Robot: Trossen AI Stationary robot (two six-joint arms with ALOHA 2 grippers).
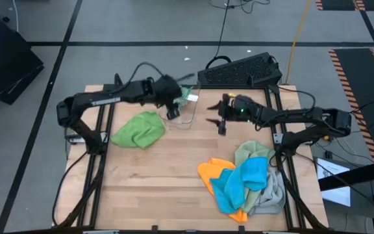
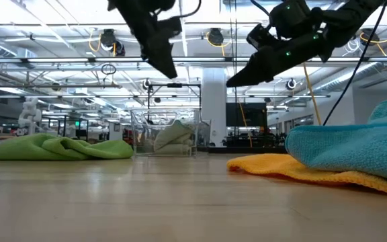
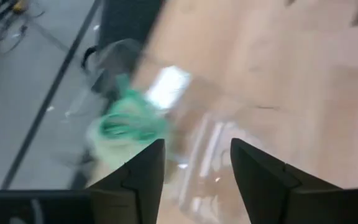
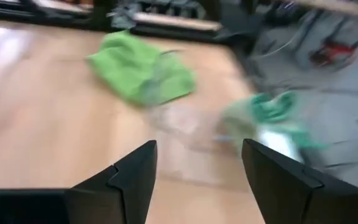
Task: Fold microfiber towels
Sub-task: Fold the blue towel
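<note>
One towel, the mint green one (image 1: 188,97), is sitting in the clear bin (image 1: 186,112) w/ our left claw (image 1: 173,114) released above it, right claw (image 1: 222,125) released too, while we're judging approx. five still unfolded: bright green (image 1: 138,129), plus the orange (image 1: 208,171), blue (image 1: 242,181), sage & grey (image 1: 273,192) pile.

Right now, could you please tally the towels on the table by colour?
Bright green towel: 1
Green towel in the bin: 1
Orange towel: 1
Blue towel: 1
Sage towel: 1
Grey towel: 1
Total: 6

Bright green towel (image 1: 139,129) crumpled (left); orange (image 1: 210,171), blue (image 1: 244,182) heaped right.
</note>
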